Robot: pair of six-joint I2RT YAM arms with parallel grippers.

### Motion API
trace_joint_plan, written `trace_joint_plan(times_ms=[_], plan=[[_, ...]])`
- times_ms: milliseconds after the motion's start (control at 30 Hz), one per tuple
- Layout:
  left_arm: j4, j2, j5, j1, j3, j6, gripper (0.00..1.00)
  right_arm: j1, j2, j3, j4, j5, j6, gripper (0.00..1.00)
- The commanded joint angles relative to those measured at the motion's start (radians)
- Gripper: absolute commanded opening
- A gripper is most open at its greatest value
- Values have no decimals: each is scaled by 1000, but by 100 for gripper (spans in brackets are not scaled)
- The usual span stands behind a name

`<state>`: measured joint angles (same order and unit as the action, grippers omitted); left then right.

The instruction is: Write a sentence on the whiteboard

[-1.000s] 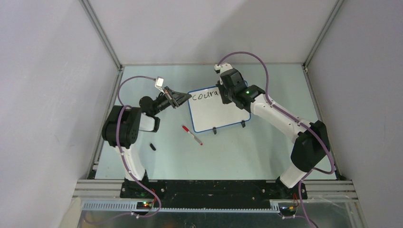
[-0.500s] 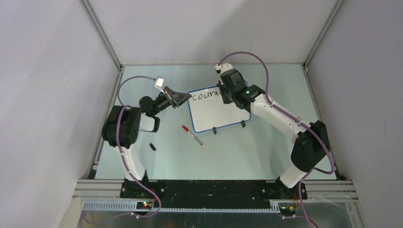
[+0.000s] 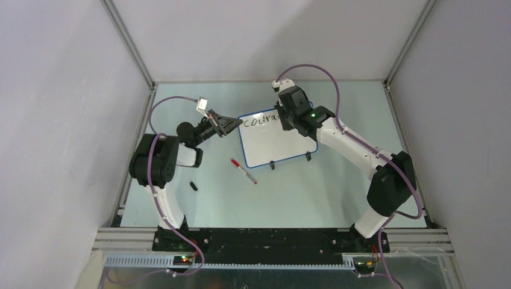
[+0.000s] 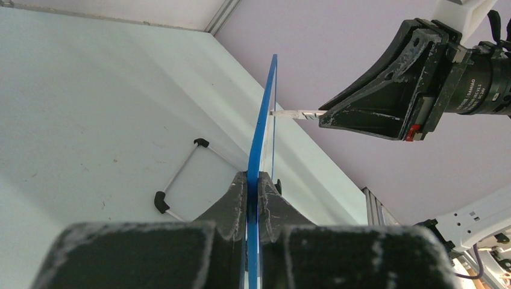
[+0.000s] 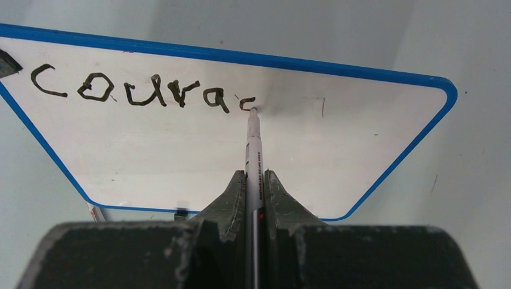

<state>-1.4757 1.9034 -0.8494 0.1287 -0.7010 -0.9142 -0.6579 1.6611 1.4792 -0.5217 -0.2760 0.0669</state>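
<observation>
Mid-frame, the left gripper (image 4: pixel 253 180) clamped the whiteboard (image 3: pixel 274 144) by its edge. The right gripper (image 5: pixel 255 179) pinched a marker (image 5: pixel 253 141), tip seemingly touching beside the unfinished sentence (image 5: pixel 144 93). Excess pressure could twist the whiteboard, skewing letters.

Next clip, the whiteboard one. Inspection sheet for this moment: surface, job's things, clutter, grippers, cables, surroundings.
Surface: pale table, faint specks only.
Job's things: whiteboard standing on its feet; sentence reads "coura" plus a part-formed letter; marker tip on the board.
Clutter: red-capped pen and small black piece lying in front of the board.
Grippers: left gripper shut on the whiteboard's blue edge; right gripper shut on the marker.
Cables: purple cables loop off both arms, clear of the board.
Surroundings: grey walls, aluminium frame; nothing else seen.
</observation>
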Motion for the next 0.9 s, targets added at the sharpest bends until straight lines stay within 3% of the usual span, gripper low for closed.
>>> trace_joint_plan(times_ms=[0,867], plan=[[-57,-51,-8,6,5,28,0,7,20,62,17,-12,-1,0],[-57,-50,-8,7,6,28,0,9,12,52,12,-15,3,0]])
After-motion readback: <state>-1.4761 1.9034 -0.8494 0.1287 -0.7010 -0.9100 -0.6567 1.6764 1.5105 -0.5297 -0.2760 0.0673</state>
